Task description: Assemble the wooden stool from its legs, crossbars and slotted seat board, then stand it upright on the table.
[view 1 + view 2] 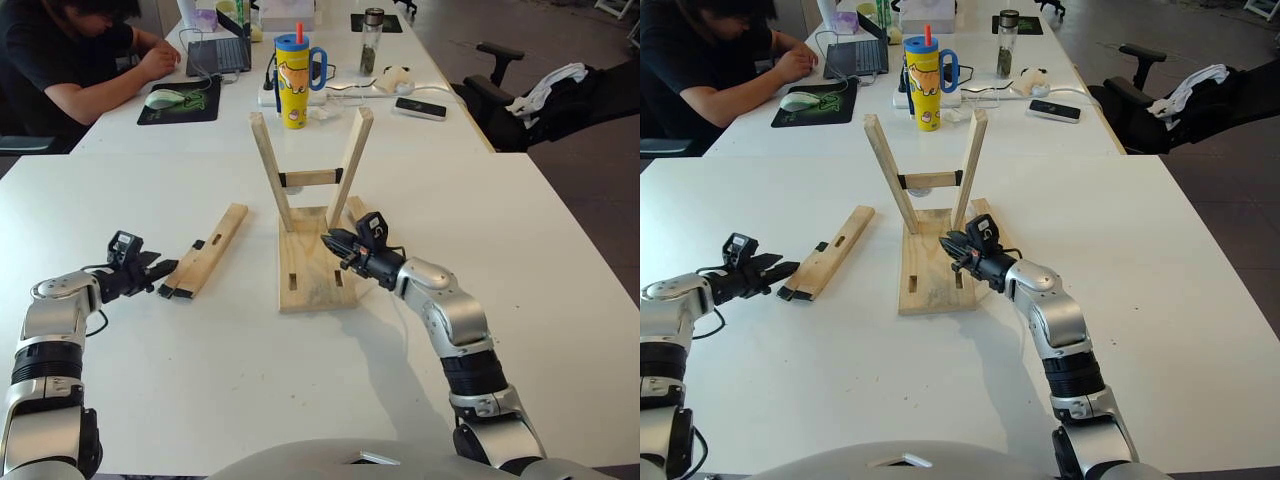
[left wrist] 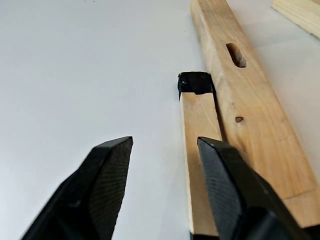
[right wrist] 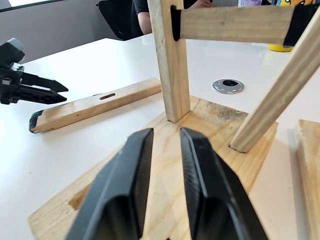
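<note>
The slotted seat board [image 1: 315,262] is lying flat on the white table [image 1: 520,300], near its middle. Two legs [image 1: 270,170] are standing in the slots at the board's far end, leaning apart toward their tops, with a crossbar [image 1: 310,178] joining them partway up. The two near slots [image 1: 293,282] are showing as dark cuts in the wood. The right gripper [image 1: 333,243] is hovering low over the board just in front of the right-hand leg; its fingers [image 3: 125,185] are sitting a narrow gap apart with nothing between them. Another wooden piece [image 3: 310,155] is lying flat along the board's right edge. To the left of the board, a loose leg [image 1: 210,248] is lying flat and angled, and a shorter crossbar with black ends [image 2: 200,145] is lying tight against it. The left gripper [image 1: 165,272] is pointing at the near end of that pair, its fingers [image 2: 107,185] partly open and holding nothing, one finger reaching over the short crossbar. On the far table, a yellow cup [image 1: 293,80] is wearing a blue lid with a red straw, hiding its contents, and a clear bottle [image 1: 372,45] is holding something dark.
</note>
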Available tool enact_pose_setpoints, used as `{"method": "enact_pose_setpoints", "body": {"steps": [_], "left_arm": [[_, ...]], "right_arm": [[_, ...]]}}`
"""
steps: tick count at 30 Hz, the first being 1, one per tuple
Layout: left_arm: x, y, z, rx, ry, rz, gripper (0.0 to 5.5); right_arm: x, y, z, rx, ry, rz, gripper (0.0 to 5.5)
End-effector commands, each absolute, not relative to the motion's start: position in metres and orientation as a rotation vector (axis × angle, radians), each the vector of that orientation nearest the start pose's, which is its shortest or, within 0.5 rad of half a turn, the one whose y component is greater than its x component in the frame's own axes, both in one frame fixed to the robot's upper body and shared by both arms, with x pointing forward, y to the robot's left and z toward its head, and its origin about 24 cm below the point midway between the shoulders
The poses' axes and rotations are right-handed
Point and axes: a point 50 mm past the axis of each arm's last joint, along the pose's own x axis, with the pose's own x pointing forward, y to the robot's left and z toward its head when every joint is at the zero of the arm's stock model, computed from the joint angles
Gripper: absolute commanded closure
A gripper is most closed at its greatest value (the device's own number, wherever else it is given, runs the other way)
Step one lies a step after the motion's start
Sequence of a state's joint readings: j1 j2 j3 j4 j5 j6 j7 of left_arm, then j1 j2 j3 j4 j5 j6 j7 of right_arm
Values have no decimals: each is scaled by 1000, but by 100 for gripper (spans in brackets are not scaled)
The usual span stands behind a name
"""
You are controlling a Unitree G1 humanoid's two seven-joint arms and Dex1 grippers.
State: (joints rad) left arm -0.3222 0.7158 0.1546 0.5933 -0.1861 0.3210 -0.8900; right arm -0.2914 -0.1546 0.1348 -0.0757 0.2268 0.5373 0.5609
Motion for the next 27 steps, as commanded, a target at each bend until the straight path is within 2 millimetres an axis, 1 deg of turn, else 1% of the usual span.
{"method": "enact_pose_setpoints", "body": {"steps": [1,7,11,14,16,20,22,25,26,27], "left_arm": [[277,324,59,125,566,-468,310],[273,323,52,161,614,-494,310],[271,319,44,172,676,-521,310],[269,321,38,187,728,-482,310],[268,325,34,179,753,-427,334],[268,328,33,173,774,-378,397],[267,328,31,179,782,-364,418],[265,327,26,197,776,-368,418],[267,327,27,209,745,-363,418],[271,327,33,218,679,-344,418]], "right_arm": [[284,-92,82,104,227,816,452],[284,-90,80,88,242,836,452],[284,-89,79,66,247,843,452],[285,-88,80,54,245,847,452],[285,-86,81,47,242,853,449],[285,-86,82,43,230,842,449],[287,-87,84,25,205,822,449],[291,-89,88,28,170,789,449],[291,-89,89,40,167,786,449],[292,-90,90,47,165,784,449]]}}
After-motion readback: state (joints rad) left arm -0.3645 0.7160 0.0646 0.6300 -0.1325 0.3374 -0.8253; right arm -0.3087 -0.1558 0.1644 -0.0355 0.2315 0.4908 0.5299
